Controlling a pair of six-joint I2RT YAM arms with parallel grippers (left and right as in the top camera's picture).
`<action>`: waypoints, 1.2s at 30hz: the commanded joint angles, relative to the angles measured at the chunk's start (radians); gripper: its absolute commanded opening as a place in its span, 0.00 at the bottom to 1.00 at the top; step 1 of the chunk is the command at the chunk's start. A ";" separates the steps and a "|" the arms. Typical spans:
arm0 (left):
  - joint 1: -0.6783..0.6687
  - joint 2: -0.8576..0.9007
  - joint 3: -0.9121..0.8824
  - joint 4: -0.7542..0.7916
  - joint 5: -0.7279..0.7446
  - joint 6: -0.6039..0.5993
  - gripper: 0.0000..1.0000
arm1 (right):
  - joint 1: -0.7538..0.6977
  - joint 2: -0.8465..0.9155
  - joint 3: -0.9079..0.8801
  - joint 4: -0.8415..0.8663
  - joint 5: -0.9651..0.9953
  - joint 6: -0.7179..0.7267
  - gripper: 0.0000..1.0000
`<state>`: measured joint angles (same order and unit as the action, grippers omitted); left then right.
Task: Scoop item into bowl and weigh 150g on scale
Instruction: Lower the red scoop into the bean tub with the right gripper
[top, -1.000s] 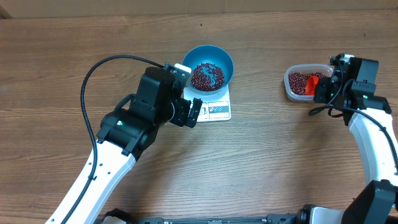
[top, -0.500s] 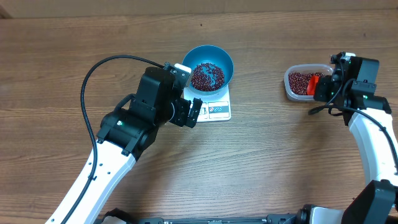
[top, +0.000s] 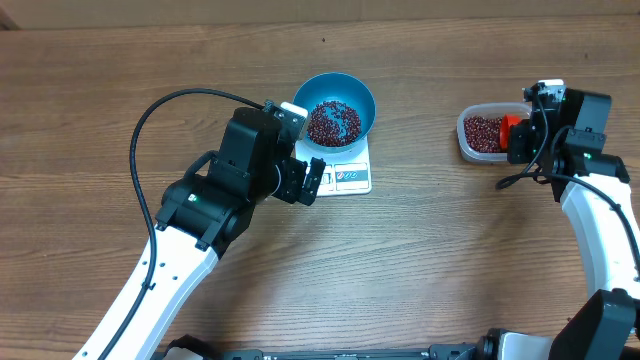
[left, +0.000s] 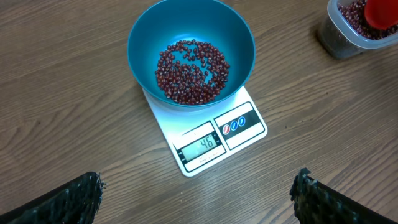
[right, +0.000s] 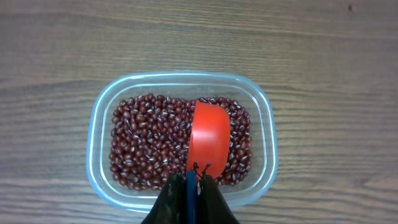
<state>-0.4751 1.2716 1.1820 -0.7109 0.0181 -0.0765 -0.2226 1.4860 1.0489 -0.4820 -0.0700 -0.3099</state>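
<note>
The blue bowl (top: 364, 98) (left: 144, 43) stands on the white scale (top: 352, 179) (left: 239, 124), whose display reads 46. Dark red beans (top: 332, 122) (left: 191, 71) cover the bowl's bottom. My left gripper (top: 303, 183) (left: 198, 186) hangs open just in front of the scale, with nothing between its fingers. At the right, my right gripper (top: 521, 140) (right: 198, 171) is shut on the blue handle of a red scoop (top: 511, 125) (right: 208, 134). The scoop's head sits over more beans (right: 143, 143) in a clear plastic tub (top: 466, 141) (right: 98, 124).
The left arm's black cable (top: 150, 115) loops over the wooden table (top: 430, 260) at the left. The tub (left: 333, 43) shows at the top right corner of the left wrist view.
The right wrist has shifted slightly toward the table's far side, and the red scoop moved with it over the tub. The left arm has not moved.
</note>
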 joint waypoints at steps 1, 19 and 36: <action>0.005 -0.008 0.005 0.004 0.008 -0.014 0.99 | -0.001 0.001 -0.002 0.010 0.009 -0.150 0.04; 0.005 -0.008 0.005 0.004 0.008 -0.014 0.99 | -0.001 0.015 -0.002 -0.018 0.081 -0.249 0.04; 0.005 -0.008 0.005 0.004 0.008 -0.014 1.00 | -0.002 0.110 -0.002 -0.051 -0.105 -0.095 0.04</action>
<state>-0.4751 1.2716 1.1824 -0.7109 0.0185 -0.0765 -0.2214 1.5730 1.0489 -0.5175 -0.0761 -0.4454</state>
